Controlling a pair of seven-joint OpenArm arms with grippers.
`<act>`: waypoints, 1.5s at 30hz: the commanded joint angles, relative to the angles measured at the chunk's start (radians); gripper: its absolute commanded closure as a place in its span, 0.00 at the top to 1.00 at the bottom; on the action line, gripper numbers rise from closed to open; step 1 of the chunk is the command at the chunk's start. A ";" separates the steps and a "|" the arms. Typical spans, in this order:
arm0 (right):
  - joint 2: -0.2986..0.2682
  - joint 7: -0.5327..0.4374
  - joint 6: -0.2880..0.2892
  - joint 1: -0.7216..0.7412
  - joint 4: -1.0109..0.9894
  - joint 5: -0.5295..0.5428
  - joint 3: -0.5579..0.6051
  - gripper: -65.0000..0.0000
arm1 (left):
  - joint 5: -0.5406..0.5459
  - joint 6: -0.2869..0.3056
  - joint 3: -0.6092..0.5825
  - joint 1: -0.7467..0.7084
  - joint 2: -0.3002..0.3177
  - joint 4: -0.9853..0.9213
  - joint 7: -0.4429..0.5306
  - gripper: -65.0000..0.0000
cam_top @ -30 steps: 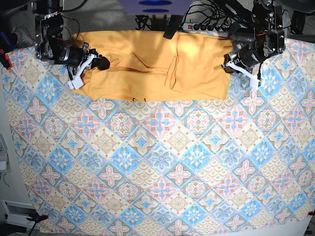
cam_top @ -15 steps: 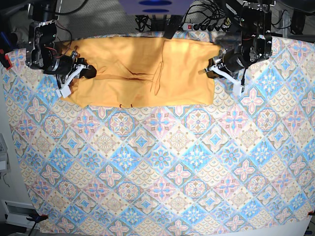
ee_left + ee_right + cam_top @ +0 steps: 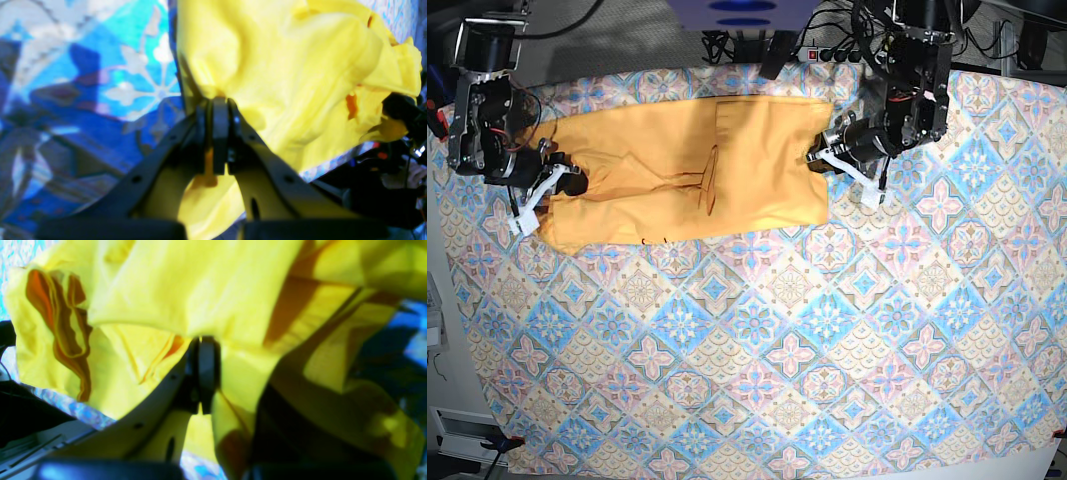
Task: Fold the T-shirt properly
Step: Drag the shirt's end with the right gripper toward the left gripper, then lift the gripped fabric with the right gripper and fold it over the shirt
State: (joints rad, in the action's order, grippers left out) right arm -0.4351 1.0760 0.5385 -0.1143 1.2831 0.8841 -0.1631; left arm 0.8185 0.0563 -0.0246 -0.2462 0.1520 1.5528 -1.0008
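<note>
The yellow-orange T-shirt [image 3: 682,165] lies as a wide folded band on the back left of the tablecloth, with a crease near its middle and small dark marks at its front edge. My left gripper [image 3: 820,160], on the base view's right, is shut on the shirt's right edge. In the left wrist view the left gripper [image 3: 217,103] pinches the yellow shirt [image 3: 283,66]. My right gripper [image 3: 565,186], on the base view's left, is shut on the shirt's left end. In the right wrist view the right gripper [image 3: 205,341] grips the bunched shirt [image 3: 200,283].
The blue-pink patterned tablecloth [image 3: 767,350] covers the table. A power strip and cables [image 3: 827,50] lie behind the back edge. A red clamp [image 3: 435,120] sits at the left edge.
Both arms have dragged the shirt to the left and toward the front of the table. Both grippers have stayed shut on its ends.
</note>
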 commanded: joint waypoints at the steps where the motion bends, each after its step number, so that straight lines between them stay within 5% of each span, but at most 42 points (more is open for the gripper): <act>1: -0.015 0.010 0.007 0.011 0.016 0.017 -0.008 0.00 | 0.011 0.004 0.001 0.014 0.004 0.011 0.004 0.00; 10: 0.046 0.057 0.007 0.005 0.212 0.019 -0.002 0.00 | 0.011 0.004 0.001 0.014 0.002 0.008 0.006 0.00; 19: 0.180 0.148 0.007 0.003 0.332 0.019 0.007 0.00 | 0.014 0.004 0.001 0.014 0.002 0.008 0.007 0.00; 37: 0.305 0.138 0.007 -0.097 0.479 0.019 0.190 0.00 | 0.012 0.004 0.001 0.014 0.002 0.008 0.009 0.00; 45: 0.308 0.146 0.007 -0.094 0.479 0.017 0.199 0.00 | 0.012 0.003 0.002 0.015 0.001 0.008 0.010 0.00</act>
State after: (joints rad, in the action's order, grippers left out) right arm -0.1249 1.2327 0.5381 -0.2165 1.7451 0.8753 0.0376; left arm 0.8185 0.0528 -0.0242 -0.2386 0.1486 1.5482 -0.9981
